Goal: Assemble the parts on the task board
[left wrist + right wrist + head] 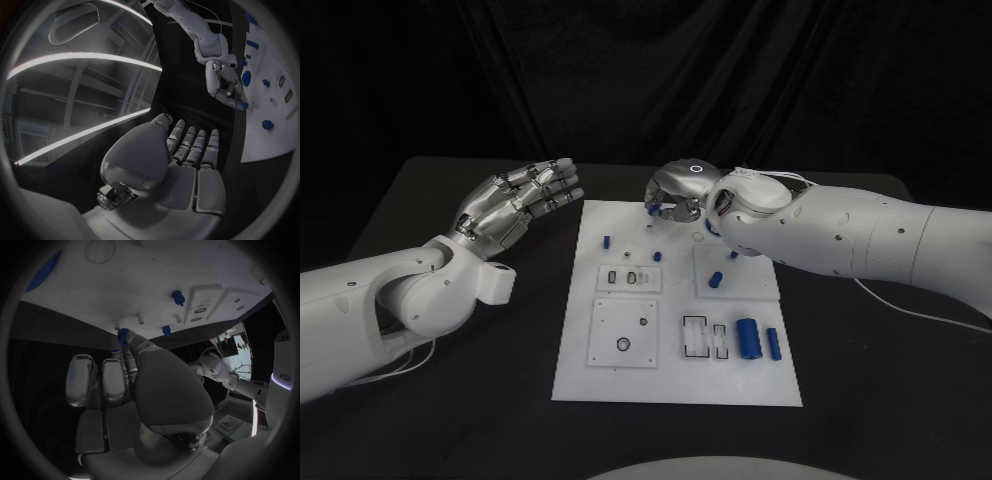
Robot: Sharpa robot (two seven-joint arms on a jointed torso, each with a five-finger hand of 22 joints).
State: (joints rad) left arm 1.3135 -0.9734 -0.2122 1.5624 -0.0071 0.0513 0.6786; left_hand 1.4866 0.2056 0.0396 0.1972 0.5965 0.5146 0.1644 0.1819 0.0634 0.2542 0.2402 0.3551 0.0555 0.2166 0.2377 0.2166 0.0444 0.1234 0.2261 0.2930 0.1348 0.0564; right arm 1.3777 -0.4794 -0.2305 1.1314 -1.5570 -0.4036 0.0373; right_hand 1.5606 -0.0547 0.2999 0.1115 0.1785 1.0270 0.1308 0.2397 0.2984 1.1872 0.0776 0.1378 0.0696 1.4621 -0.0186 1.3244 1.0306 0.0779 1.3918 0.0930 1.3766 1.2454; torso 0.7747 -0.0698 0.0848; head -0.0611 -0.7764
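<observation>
The right hand (678,197) pinches a small blue plastic part (123,335) above the white task board (678,385), likely for insertion; the left hand (516,205) hovers, fingers spread, holding nothing.

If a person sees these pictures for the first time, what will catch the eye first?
First, the white task board in the middle of the black table, dotted with small blue parts; two blue cylinders lie near its right edge. Next, the right hand at the board's far edge, pinching a small blue part in its fingertips. The left hand hangs open, left of the board, holding nothing.
</observation>
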